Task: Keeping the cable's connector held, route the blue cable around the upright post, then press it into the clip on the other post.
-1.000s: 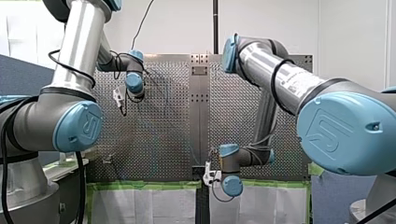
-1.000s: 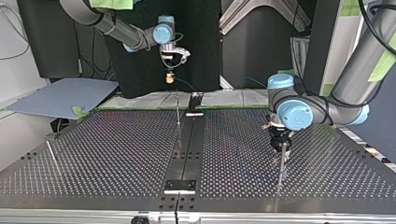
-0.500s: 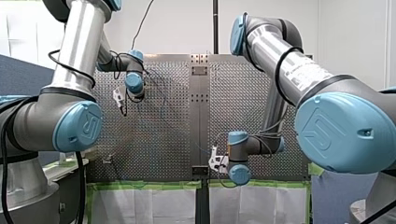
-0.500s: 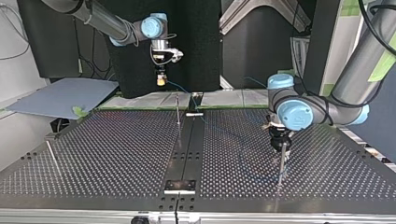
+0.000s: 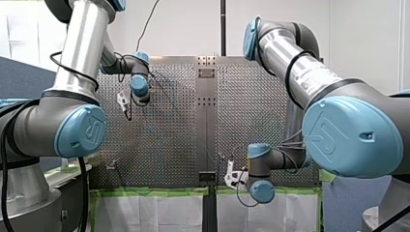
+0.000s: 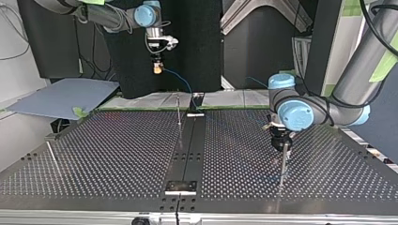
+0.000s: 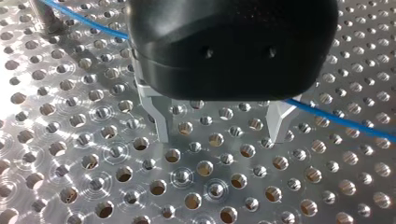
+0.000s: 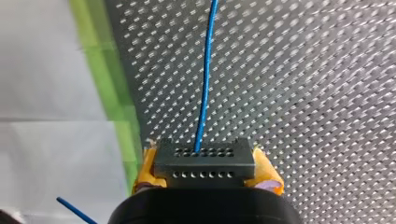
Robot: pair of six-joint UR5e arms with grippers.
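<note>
Yellow pads (image 8: 266,172) of the right gripper (image 8: 204,164) are clamped on the connector (image 8: 204,156) of the blue cable (image 8: 205,79); the left gripper (image 7: 217,126) is held with metal fingers (image 7: 161,119) apart.

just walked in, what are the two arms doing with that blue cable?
My right gripper is shut on the connector, with its yellow pads on either side. In the top view it holds the connector up above the far edge of the perforated table. The blue cable runs from it down toward the thin upright post. My left gripper hangs open over the table with nothing between its fingers, and the cable passes under it. A small clip is visible on top of the post at the left of the table.
</note>
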